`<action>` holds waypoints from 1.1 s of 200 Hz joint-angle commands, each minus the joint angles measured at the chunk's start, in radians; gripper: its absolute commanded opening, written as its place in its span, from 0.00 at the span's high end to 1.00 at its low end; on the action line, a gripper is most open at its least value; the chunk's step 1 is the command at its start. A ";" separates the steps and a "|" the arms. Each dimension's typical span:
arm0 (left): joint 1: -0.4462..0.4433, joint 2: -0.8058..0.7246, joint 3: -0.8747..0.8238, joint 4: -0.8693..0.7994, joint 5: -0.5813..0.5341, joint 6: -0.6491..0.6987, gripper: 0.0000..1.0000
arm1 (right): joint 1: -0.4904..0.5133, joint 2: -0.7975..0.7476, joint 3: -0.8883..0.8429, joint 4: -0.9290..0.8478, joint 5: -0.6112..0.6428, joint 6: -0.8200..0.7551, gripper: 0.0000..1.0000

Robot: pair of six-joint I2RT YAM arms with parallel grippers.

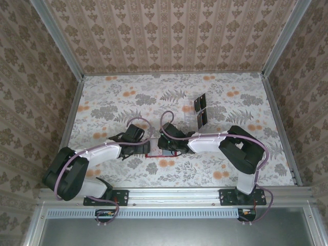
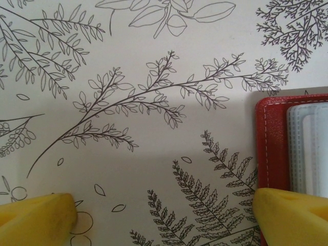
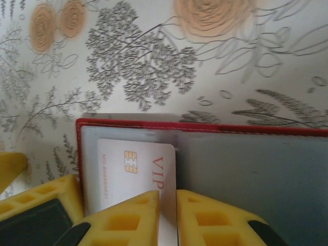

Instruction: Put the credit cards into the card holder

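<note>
Card holder (image 3: 246,174) lies open on the worktop (image 3: 154,66); right end effector (image 3: 167,220) is over the edge of a white credit card (image 3: 136,164), seemingly half-slotted. Left end effector (image 2: 164,215) gapes alongside. Next: push squarely inward.

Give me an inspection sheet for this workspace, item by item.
Surface: table under a flat floral-print cover.
Job's things: red card holder lying open between the arms; white VIP credit card with chip over its left inner side.
Clutter: clear rack with dark cards, farther back.
Grippers: left gripper jaws open, one at the holder's edge; right gripper jaws nearly shut over the credit card's edge.
Cables: purple cables looped along both arms.
Surroundings: patterned walls, metal frame.
</note>
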 commanded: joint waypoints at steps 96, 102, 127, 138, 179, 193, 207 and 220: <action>0.015 -0.061 -0.020 0.044 0.128 0.008 0.00 | 0.008 -0.030 0.013 0.000 0.006 0.008 0.77; 0.023 -0.076 -0.017 0.034 0.125 0.010 0.00 | 0.006 -0.038 0.010 -0.003 0.008 0.005 0.76; 0.056 -0.125 -0.005 -0.013 0.107 0.017 0.00 | 0.001 -0.068 0.006 -0.031 0.027 -0.012 0.71; 0.068 -0.137 0.003 -0.037 0.092 0.020 0.00 | -0.001 -0.080 0.004 -0.045 0.036 -0.018 0.70; 0.102 -0.123 0.015 -0.093 0.059 0.024 0.00 | -0.002 -0.087 0.029 -0.144 0.073 -0.055 0.74; 0.103 -0.108 0.012 -0.096 0.055 0.022 0.00 | -0.002 -0.078 0.043 -0.182 0.081 -0.066 0.81; 0.102 -0.095 0.016 -0.103 0.054 0.018 0.00 | -0.001 -0.064 0.051 -0.197 0.077 -0.079 0.87; 0.103 -0.091 0.017 -0.106 0.040 0.006 0.00 | 0.000 -0.048 0.061 -0.205 0.064 -0.086 0.92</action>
